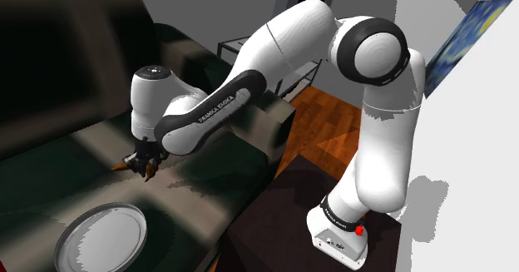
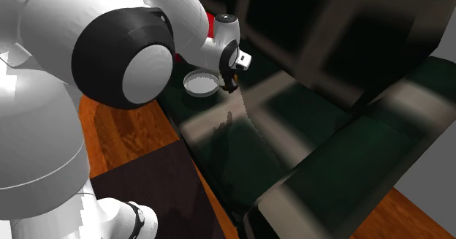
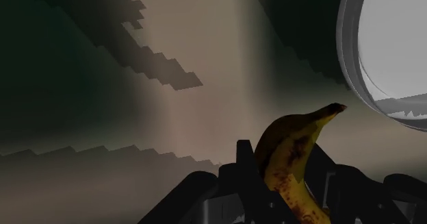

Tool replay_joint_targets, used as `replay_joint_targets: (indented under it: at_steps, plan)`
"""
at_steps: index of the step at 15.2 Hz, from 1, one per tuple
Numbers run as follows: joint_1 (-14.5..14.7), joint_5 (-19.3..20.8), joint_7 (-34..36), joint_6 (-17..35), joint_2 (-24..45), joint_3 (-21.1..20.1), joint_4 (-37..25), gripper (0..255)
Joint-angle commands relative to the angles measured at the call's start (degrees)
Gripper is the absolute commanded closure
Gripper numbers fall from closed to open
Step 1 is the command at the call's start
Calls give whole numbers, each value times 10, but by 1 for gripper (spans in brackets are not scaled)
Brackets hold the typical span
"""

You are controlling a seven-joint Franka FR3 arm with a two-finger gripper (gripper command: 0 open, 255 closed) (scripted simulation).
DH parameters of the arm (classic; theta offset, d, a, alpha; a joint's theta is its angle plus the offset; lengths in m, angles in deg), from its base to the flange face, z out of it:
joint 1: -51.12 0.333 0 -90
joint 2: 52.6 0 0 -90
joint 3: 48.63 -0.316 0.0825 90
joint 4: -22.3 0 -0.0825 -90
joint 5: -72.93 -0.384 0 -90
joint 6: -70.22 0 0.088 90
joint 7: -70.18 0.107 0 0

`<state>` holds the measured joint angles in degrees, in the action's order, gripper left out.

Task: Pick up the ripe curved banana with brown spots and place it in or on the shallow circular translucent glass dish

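A yellow banana [image 3: 293,154] with brown spots and a dark tip is clasped between my black fingers [image 3: 243,162]. My gripper [image 1: 142,160] is shut on it and hangs a little above the dark sofa seat [image 1: 208,187], casting a shadow there. The banana's brown ends [image 1: 121,166] stick out on both sides of the hand. The shallow round pale dish [image 1: 101,237] lies on the seat, below and toward the shoulder view's left of the gripper, apart from it. The dish's rim [image 3: 350,65] shows beyond the banana's tip. In the second exterior view my gripper [image 2: 231,82] hovers beside the dish [image 2: 201,82].
The sofa's backrest [image 1: 66,71] rises behind the gripper and an armrest [image 1: 274,121] stands at the seat's end. A dark low table [image 1: 283,220] carries the arm's base. Wooden floor [image 1: 324,116] lies beyond, with a painting [image 1: 466,42] on the wall.
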<state>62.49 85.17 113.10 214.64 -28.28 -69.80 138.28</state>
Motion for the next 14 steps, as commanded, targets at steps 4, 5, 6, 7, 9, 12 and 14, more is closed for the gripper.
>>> replay_joint_targets:
  at_steps: [4,5,6,7,9,12,14]
  plan:
    - [4,-11,6,-23,-24,-11,1,255]
    - [14,-8,21,-22,-25,-13,2,255]
    - [25,-4,35,-21,-25,-14,3,255]
    - [35,-1,50,-21,-24,-16,3,255]
    - [58,6,80,-22,-22,-19,1,255]
    - [92,18,125,-25,-16,-23,-6,255]
    - [115,26,155,-29,-10,-25,-15,255]
